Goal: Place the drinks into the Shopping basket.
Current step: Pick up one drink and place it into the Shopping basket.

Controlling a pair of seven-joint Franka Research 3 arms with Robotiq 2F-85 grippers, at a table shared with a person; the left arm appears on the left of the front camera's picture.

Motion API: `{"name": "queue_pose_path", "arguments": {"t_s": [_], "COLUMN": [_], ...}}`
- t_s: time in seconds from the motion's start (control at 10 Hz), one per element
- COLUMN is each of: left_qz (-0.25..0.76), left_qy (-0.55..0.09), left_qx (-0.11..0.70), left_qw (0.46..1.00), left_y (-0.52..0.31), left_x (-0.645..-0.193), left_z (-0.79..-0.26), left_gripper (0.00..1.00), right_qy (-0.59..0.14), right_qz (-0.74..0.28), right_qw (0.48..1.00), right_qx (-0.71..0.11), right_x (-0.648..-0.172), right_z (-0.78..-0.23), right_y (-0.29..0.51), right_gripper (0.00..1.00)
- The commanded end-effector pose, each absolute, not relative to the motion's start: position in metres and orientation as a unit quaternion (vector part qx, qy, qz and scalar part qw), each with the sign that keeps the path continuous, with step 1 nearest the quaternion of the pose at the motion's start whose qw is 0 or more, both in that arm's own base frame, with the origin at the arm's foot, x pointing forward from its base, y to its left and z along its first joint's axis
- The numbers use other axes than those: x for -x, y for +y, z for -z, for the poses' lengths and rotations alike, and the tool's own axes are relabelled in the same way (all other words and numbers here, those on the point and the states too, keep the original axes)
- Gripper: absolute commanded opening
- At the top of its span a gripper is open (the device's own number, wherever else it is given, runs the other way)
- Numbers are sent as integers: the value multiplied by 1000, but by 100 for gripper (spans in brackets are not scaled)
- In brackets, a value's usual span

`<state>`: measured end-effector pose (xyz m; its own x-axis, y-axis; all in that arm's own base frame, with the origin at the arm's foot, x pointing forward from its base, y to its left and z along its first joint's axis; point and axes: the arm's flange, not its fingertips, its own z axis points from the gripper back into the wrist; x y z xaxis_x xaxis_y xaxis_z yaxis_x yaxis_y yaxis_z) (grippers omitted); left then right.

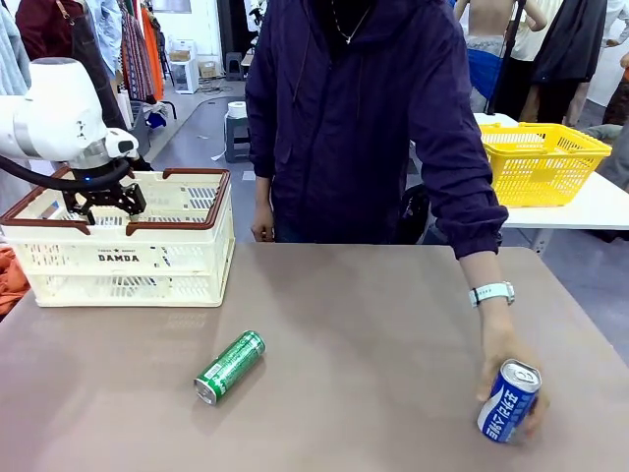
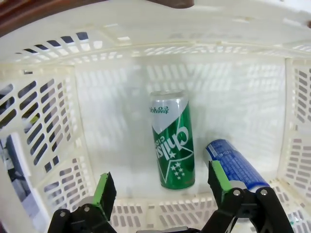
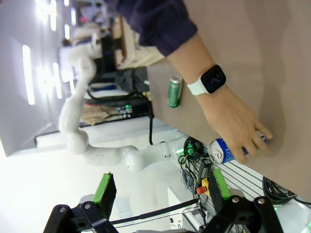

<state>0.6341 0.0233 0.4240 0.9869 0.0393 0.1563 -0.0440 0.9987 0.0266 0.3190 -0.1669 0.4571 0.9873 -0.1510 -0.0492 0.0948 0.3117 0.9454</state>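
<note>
The Shopping basket [image 1: 147, 280], a cream slotted crate with a brown rim, stands at the table's back left. My left gripper [image 1: 103, 202] hangs over it, open and empty. Its wrist view looks into the basket [image 2: 112, 97]: a green can [image 2: 172, 141] and a blue can [image 2: 233, 165] rest inside, below the spread left gripper [image 2: 160, 194]. Another green can [image 1: 229, 367] lies on its side mid-table, also seen as the green can [image 3: 175, 91]. A person's hand holds a blue can [image 1: 508, 400] at the front right, the same blue can [image 3: 228, 150]. My right gripper [image 3: 160, 187] is open, well off from both.
The person [image 1: 364, 118] stands at the far side in a dark jacket, a watch [image 1: 491, 292] on the reaching wrist. A yellow mesh basket [image 1: 541, 162] sits on another table at the back right. The brown tabletop [image 1: 373, 334] lies bare between the cans.
</note>
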Motion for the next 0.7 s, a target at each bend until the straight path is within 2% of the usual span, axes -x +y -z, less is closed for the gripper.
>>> {"name": "queue_pose_path", "arguments": {"t_s": [0.0, 0.2, 0.4, 0.5, 0.6], "left_qz": [-2, 18, 39, 52, 59], "left_qy": [-73, -56, -51, -63, -90], "left_qx": [21, 63, 119, 169, 255], "left_qw": [997, 996, 991, 982, 961], "left_y": [30, 45, 80, 105, 141], "left_x": [-614, -584, -533, -504, -471], "left_z": [-446, -485, -548, -579, -607], "left_gripper": [100, 100, 100, 100, 100], "right_qy": [-17, -17, -17, -17, -17], "right_qz": [77, 77, 77, 77, 77], "right_qw": [812, 812, 812, 812, 812], "right_qx": [-578, -578, -578, -578, -578], "right_x": [-319, -319, -319, -319, -319], "right_z": [-462, -462, -462, -462, -462], "right_y": [-167, -167, -167, -167, -167], "right_gripper": [100, 100, 100, 100, 100]}}
